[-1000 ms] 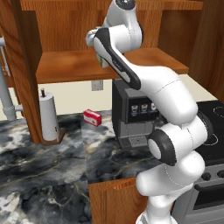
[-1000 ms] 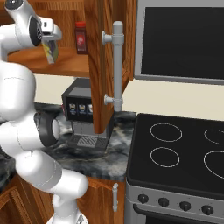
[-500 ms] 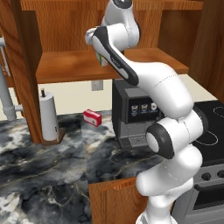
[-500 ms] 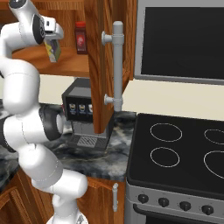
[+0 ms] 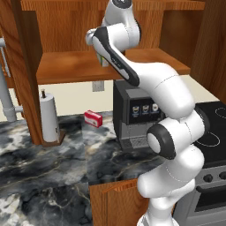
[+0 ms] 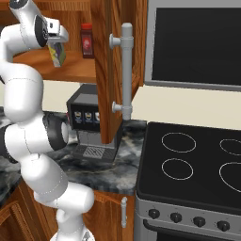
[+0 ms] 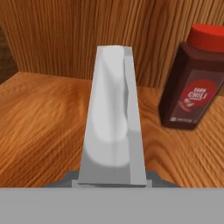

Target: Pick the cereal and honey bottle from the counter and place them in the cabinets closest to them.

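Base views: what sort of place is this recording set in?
A rendered home kitchen, by the look of it: a black stove with ring burners, a marbled stone counter, wood wall cabinets above, and a coffee machine on the counter.

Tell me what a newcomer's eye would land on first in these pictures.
The white arm reaches up into the open wooden cabinet, its gripper holding the cereal box over the shelf. Beside it on that shelf stands a dark red chili jar; lower down, a black coffee machine sits on the marbled counter.
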You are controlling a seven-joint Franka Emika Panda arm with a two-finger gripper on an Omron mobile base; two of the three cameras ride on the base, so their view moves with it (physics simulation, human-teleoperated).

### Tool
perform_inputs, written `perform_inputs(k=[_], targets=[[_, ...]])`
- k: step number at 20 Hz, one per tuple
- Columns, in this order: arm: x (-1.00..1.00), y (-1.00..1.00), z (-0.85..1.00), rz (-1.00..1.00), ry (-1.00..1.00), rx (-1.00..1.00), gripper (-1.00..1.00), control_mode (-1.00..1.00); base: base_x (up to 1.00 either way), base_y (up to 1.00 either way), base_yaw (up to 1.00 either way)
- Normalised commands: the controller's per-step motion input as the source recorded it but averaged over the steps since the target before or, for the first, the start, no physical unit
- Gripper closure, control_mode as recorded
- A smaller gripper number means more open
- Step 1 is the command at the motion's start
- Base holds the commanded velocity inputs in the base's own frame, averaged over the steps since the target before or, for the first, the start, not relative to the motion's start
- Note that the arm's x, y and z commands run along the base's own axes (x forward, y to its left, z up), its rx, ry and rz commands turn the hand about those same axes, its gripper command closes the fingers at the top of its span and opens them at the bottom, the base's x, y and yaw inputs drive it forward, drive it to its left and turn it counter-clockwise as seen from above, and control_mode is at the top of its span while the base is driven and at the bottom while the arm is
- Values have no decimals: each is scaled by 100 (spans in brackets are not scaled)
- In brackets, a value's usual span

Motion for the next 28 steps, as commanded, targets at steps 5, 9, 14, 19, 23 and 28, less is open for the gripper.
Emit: perform_inputs(k=[5,9,14,19,23,28], targets=[[3,0,-12,0,0,0,-100,-100,0,0,0],[0,0,0,0,0,0,-100,-100,0,0,0],[0,-1,8,0,0,0,-100,-100,0,0,0],[-22,-11,20,0,-3,0,-100,-100,0,0,0],[-62,-28,13,0,-9,-2,-100,-100,0,0,0],[-95,-47,-2,0,-13,-4,-100,-100,0,0,0]])
